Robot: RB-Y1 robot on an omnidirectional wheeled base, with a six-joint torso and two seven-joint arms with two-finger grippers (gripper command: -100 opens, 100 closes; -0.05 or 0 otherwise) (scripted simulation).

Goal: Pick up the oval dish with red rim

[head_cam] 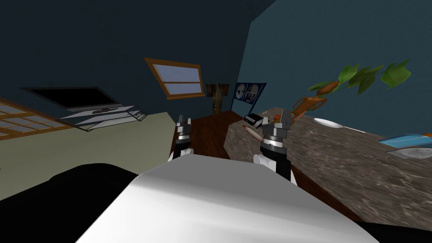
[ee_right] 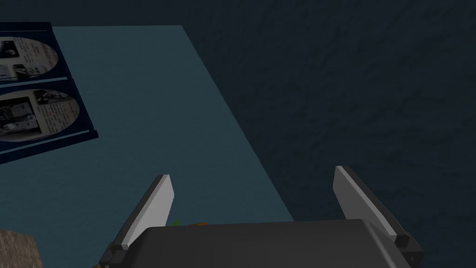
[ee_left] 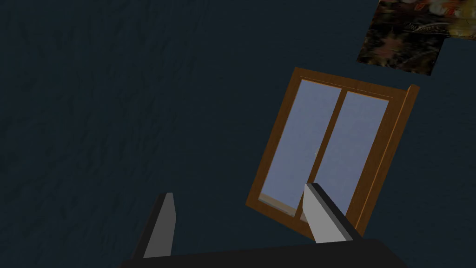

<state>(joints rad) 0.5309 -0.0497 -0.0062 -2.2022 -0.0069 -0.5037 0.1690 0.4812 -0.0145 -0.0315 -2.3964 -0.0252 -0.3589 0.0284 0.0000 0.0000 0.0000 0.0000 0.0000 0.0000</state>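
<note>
Left gripper (ee_left: 239, 190) and right gripper (ee_right: 252, 172): fingers apart, empty. Right points at the wall, not at the dish (head_cam: 252, 132) near the counter (head_cam: 337, 160) edge. A blind descent could knock it off.

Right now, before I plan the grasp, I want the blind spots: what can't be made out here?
- Oval dish with red rim: head view, a thin sliver at the mottled brown table end; my right arm hides one end.
- Gap from open right tool to dish: head view, too small.
- Small black box: head view, too small to identify.
- Grey round plate: cut by head view's right edge.
</note>
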